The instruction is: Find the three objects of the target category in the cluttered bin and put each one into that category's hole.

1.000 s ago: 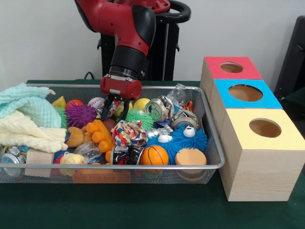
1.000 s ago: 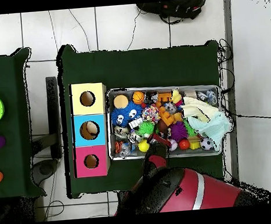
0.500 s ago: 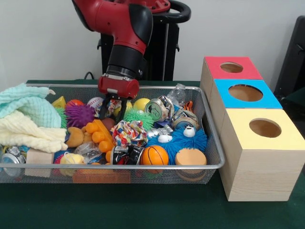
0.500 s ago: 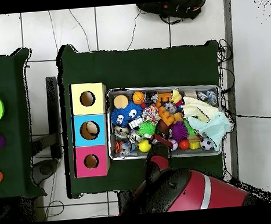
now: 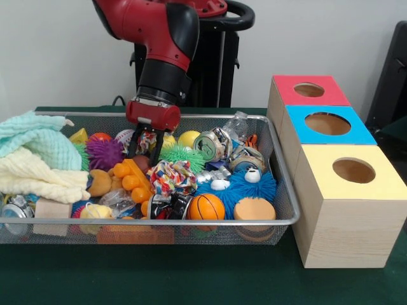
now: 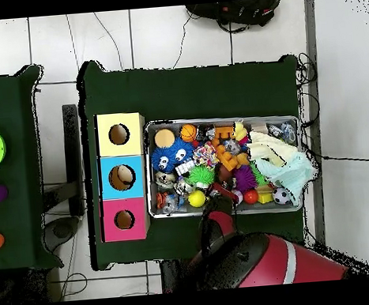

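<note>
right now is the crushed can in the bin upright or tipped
Tipped: the crushed can lies on its side atop the clutter in the mesh bin, its round end facing the front camera.

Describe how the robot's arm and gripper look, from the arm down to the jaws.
The arm is glossy red with a black cylindrical wrist section ringed by a silver band. Below sits the gripper, a red block carrying thin black jaws. No markings or loose cables show on it.
</note>
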`<control>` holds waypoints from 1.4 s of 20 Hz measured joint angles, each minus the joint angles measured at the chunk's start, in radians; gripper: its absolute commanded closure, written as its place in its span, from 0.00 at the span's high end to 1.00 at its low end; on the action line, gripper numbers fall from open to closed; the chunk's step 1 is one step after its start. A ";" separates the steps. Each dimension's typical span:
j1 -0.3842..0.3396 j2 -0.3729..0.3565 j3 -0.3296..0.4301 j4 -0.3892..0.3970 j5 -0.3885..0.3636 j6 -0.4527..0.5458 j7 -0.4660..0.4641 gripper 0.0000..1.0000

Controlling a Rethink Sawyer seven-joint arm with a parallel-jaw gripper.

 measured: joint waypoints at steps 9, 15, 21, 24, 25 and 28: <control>-0.005 -0.037 0.001 0.000 -0.027 0.102 0.000 1.00; -0.005 -0.045 0.001 0.000 -0.030 0.125 0.000 1.00; -0.005 -0.045 0.001 0.000 -0.030 0.125 0.000 1.00; -0.005 -0.045 0.001 0.000 -0.030 0.125 0.000 1.00; -0.005 -0.045 0.001 0.000 -0.030 0.125 0.000 1.00; -0.005 -0.045 0.002 0.000 -0.030 0.125 0.000 1.00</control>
